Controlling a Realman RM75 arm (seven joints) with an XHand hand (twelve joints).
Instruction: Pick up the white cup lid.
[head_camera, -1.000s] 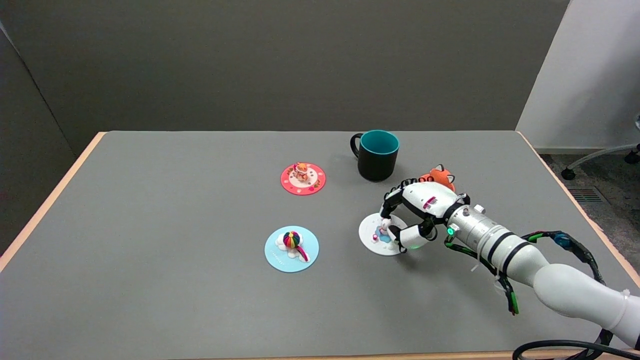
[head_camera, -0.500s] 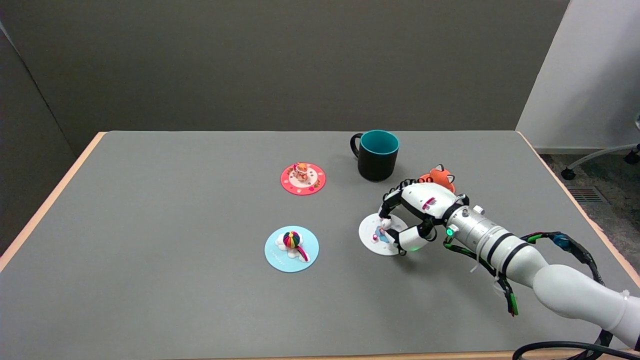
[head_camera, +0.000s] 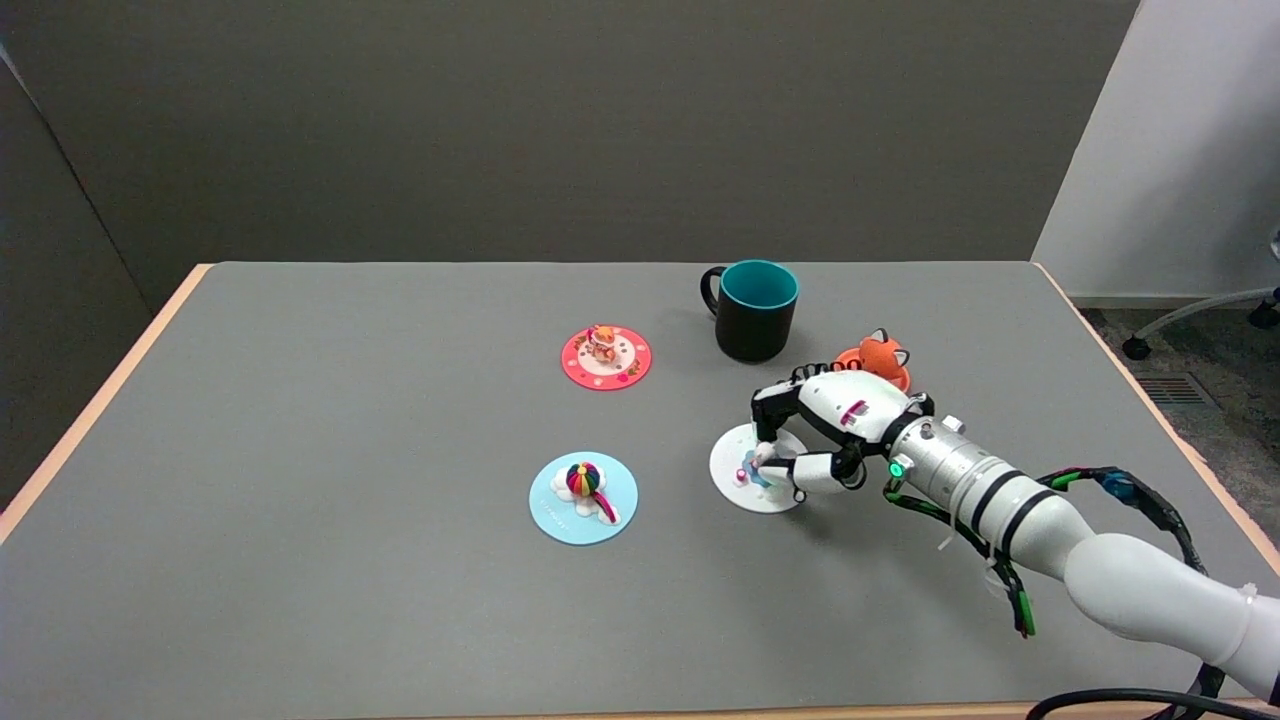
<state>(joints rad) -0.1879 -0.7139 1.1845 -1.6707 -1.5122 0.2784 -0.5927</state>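
Note:
The white cup lid (head_camera: 732, 483) is a flat white disc with a small coloured figure at its middle, right of the table's centre. My right hand (head_camera: 826, 418) reaches over it from the right. A finger and the thumb close on the figure (head_camera: 757, 463) from above and from the near side, pinching it. The hand covers the lid's right part. The disc is level, and I cannot tell whether it still touches the table.
A black mug (head_camera: 755, 312) with a teal inside stands just behind the hand. An orange fox lid (head_camera: 878, 356) sits beyond the wrist. A blue lid (head_camera: 583, 498) lies to the left and a red lid (head_camera: 606, 357) farther back. Grey table (head_camera: 300, 450).
The hand has shifted a little to the left and its thumb and finger have closed in on the lid's figure. The white lid has slid slightly left with it.

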